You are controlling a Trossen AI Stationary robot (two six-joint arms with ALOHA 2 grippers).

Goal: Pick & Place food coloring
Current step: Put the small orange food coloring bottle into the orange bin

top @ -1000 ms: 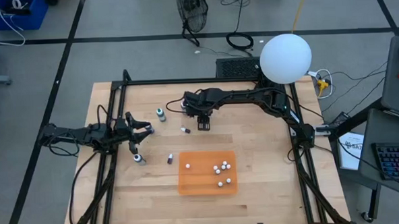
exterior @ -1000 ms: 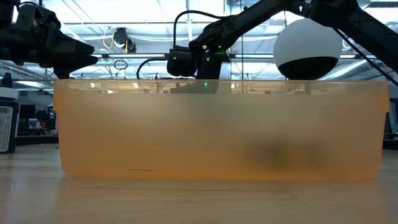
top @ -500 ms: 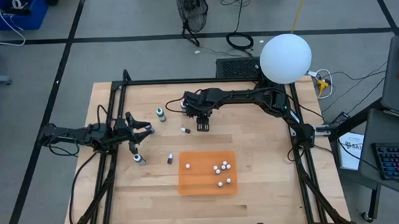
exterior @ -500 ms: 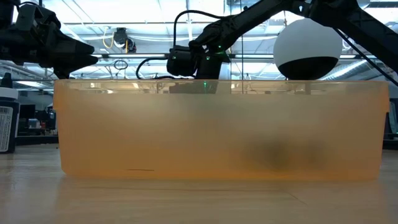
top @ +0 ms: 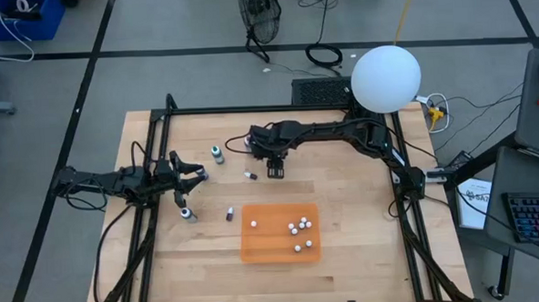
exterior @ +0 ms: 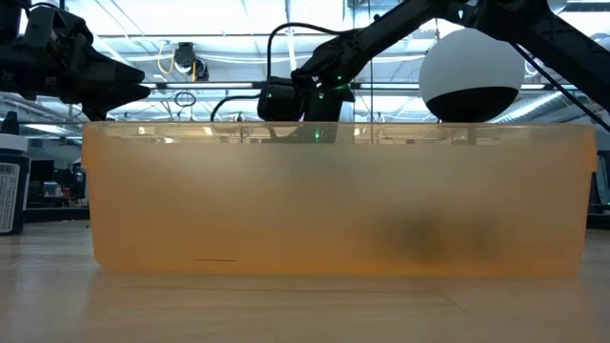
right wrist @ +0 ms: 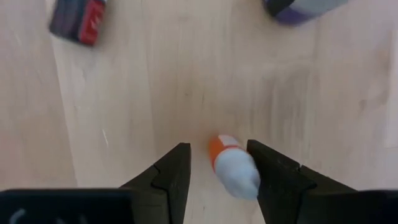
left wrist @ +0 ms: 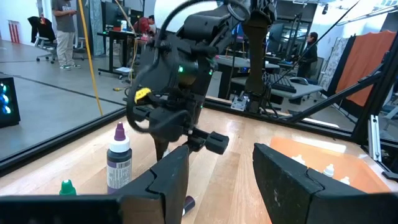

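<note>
My right gripper [top: 275,172] points steeply down at mid-table, open. In its wrist view a tiny food coloring bottle [right wrist: 231,165], pale with an orange end, lies between the fingers [right wrist: 219,148]; the high view hides it under the gripper. A teal bottle [top: 217,153] stands to the far left of that gripper. A small dark one [top: 250,175] lies just to its left. One more [top: 228,214] [top: 187,213] stands and a small one lies nearer the front. My left gripper [top: 196,174] waits level at the table's left side, open and empty [left wrist: 221,152], facing a purple bottle [left wrist: 118,162]. My right gripper comes at the bottle from above, slanting. One finger [right wrist: 277,177] stands right against the bottle's pale end [right wrist: 241,179], and I cannot tell whether they touch. The other finger [right wrist: 174,171] is apart from it, with bare wood between.
An orange tray [top: 248,247] with several small white bottles sits in front of the right gripper and fills the low view [exterior: 334,200]. A white sphere [top: 386,78] hangs at the table's far right corner. Black frame rails border the table. People stand in the room beyond.
</note>
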